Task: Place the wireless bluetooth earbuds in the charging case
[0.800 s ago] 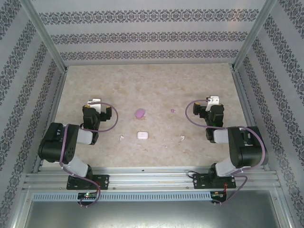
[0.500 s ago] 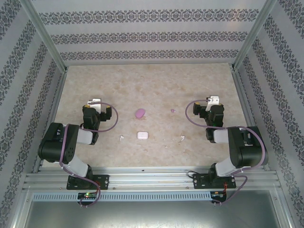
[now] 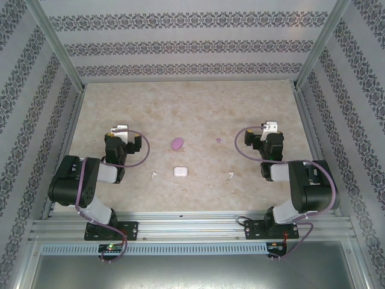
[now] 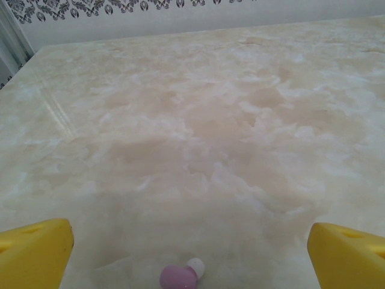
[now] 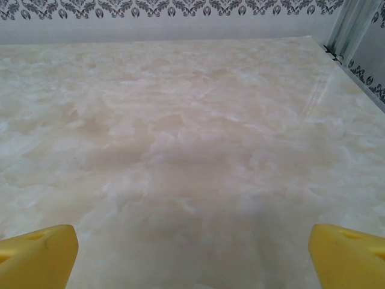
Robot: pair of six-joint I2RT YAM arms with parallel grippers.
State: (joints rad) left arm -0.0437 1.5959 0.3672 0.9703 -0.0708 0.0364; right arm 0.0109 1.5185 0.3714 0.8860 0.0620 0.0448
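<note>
left fingers (image 4: pixel 33 253) and right fingers (image 5: pixel 36 253) spread wide, holding nothing.

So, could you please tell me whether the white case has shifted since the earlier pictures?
No. The white case keeps its spot in the top view, with the same gap to the table near edge.

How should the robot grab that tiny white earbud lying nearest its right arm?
Probably from straight above, with the open right gripper pinching the earbud across its narrower width. It lies low on the table, apart from the other things, so a sideways approach would likely just push it. Its finer shape is too small to tell.
</note>
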